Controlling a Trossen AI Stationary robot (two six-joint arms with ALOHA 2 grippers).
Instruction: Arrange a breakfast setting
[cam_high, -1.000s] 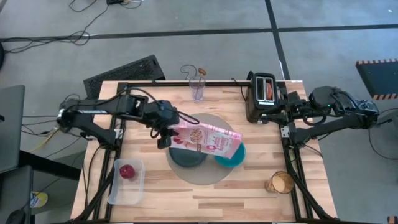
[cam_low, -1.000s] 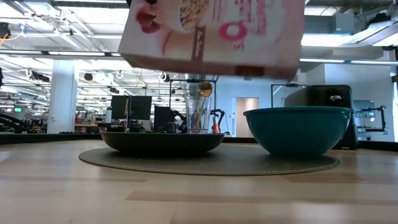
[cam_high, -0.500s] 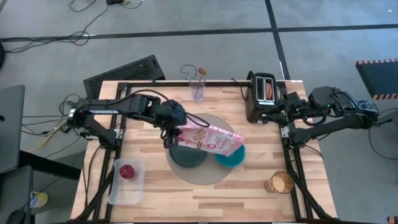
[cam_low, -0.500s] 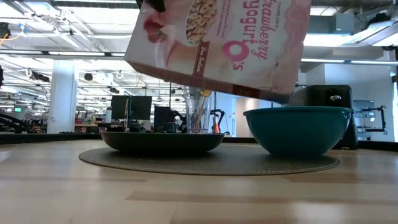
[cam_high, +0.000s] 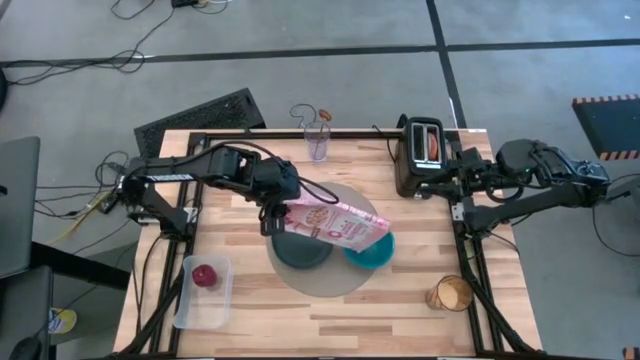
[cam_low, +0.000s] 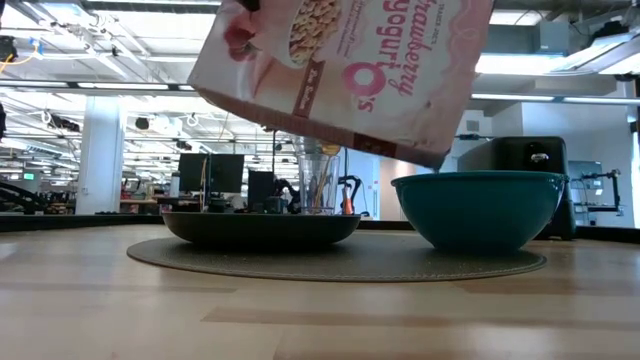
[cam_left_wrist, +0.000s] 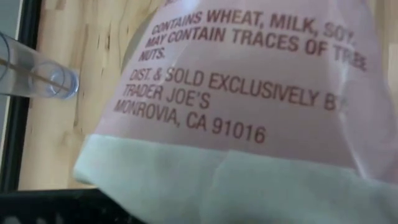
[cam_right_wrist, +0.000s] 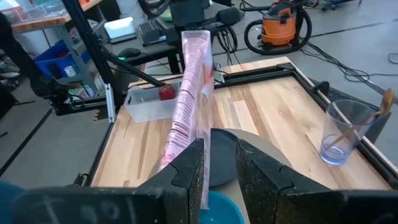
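Note:
My left gripper (cam_high: 272, 218) is shut on a pink cereal box (cam_high: 338, 225), held in the air above the round grey mat (cam_high: 330, 282). The box slants with its free end (cam_low: 440, 150) low over the teal bowl (cam_low: 480, 210). The dark grey plate (cam_high: 300, 252) sits beside the bowl on the mat. A red apple (cam_high: 205, 275) lies in a clear tub. Round bread (cam_high: 430, 145) stands in the black toaster (cam_high: 415, 170). A gold spoon (cam_high: 322, 115) stands in a glass. My right gripper (cam_right_wrist: 217, 168) waits open beside the toaster, with nothing between its fingers. My left gripper holds the cereal box by its left end (cam_high: 287, 217), the end away from the bowl. It comes slanting down from the table's left. The box hides the fingers in the left wrist view. The box is lifted clear, tilted, its free end lowest.
The clear tub (cam_high: 190, 300) stands at the near left. The glass (cam_high: 318, 145) is at the far edge, left of the toaster. A cup with amber contents (cam_high: 450, 293) stands near the right front corner. Bare wood shows along the near edge.
My left gripper has moved a little toward the table's right and tipped. The cereal box has gone from nearly level to slanted, its free end sinking toward the teal bowl while the held end has stayed high.

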